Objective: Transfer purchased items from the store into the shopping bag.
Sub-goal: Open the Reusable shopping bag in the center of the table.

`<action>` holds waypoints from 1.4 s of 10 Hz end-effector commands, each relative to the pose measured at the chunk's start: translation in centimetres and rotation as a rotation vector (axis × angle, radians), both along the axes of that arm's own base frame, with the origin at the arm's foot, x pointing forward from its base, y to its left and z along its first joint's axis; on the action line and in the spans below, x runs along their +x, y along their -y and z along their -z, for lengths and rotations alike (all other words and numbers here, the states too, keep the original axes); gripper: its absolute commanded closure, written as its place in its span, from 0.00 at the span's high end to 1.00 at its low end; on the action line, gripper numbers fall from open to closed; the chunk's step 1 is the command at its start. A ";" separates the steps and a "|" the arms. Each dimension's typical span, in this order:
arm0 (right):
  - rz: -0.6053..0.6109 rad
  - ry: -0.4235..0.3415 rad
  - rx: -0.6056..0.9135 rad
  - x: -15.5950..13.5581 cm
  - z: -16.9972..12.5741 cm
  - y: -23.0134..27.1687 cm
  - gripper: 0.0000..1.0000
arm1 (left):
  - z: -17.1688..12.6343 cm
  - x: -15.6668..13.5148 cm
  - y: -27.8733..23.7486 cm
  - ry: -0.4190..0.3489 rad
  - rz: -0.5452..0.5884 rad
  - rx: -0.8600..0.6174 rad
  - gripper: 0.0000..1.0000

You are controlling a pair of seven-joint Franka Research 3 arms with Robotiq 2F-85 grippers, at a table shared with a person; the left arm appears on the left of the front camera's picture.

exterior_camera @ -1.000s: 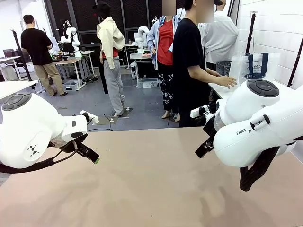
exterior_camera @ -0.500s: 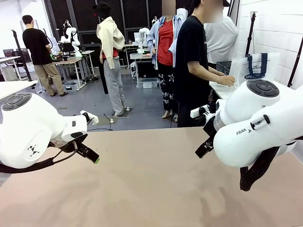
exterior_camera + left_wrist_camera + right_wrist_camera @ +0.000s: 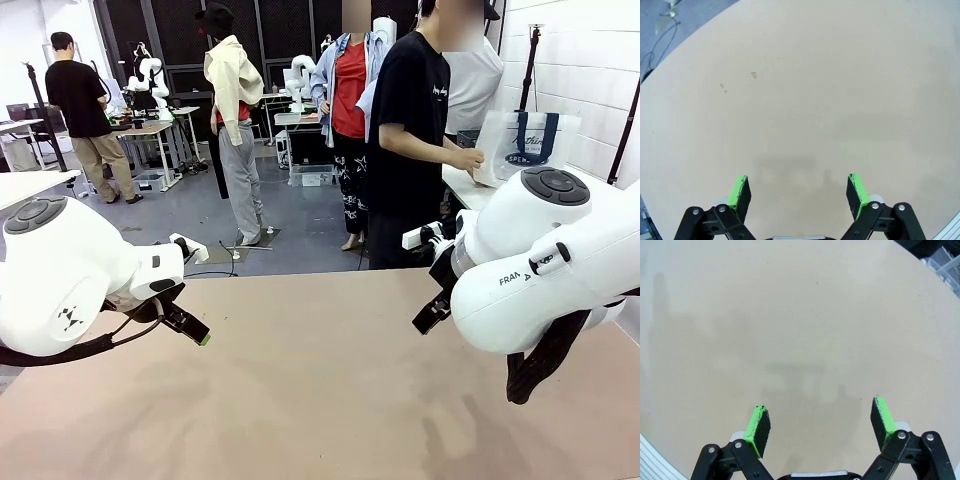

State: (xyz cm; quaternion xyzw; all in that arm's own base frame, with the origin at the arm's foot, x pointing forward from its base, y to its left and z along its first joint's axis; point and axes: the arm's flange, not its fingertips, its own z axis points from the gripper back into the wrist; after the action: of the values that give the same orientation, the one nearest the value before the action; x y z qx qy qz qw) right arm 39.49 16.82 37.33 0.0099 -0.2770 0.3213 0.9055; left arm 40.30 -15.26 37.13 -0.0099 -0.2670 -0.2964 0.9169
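Observation:
The shopping bag (image 3: 527, 141), whitish with navy handles and lettering, stands on a side table at the far right, and a person's hand (image 3: 466, 160) holds its near edge. A sliver of the dark grey store (image 3: 465, 136) peeks out between that person's arm and the bag. The purchased items are out of view. My left gripper (image 3: 799, 192) hangs open over bare tan tabletop, with nothing between its green pads. My right gripper (image 3: 820, 427) is also open and empty above the table. In the front view both arms sit low at the sides, the left gripper (image 3: 190, 325) pointing inward.
The tan table (image 3: 320, 400) stretches between the two arms. Beyond its far edge a person in a black T-shirt (image 3: 405, 130) stands at the side table. Other people and work tables are farther back on the left.
The person has turned toward the side table and drawn the shopping bag leftward, covering most of the store. Neither arm has moved, and both grippers stay open.

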 end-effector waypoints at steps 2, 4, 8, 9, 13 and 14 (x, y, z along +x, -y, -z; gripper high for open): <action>0.000 0.000 0.000 0.0 0.0 0.0 1.00 | 0.0 0.0 -0.1 0.000 -0.003 -0.002 1.00; 0.000 0.000 0.000 0.0 0.0 0.0 1.00 | 0.0 0.0 -0.1 0.000 -0.003 -0.002 1.00; 0.000 0.000 0.000 0.0 0.0 0.0 1.00 | 0.0 0.0 -0.1 0.000 -0.003 -0.002 1.00; 0.000 0.000 0.000 0.0 0.0 0.0 1.00 | 0.0 0.0 -0.1 0.000 -0.003 -0.002 1.00; 0.000 0.000 0.000 0.0 0.0 0.0 1.00 | 0.0 0.0 -0.1 0.000 -0.003 -0.002 1.00; 0.000 0.000 0.000 0.0 0.0 0.0 1.00 | 0.0 0.0 -0.1 0.000 -0.003 -0.002 1.00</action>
State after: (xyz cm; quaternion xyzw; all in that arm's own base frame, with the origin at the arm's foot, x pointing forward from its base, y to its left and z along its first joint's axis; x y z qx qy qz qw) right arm 39.49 16.82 37.33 0.0099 -0.2770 0.3213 0.9055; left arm 40.30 -15.26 37.13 -0.0099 -0.2670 -0.2964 0.9169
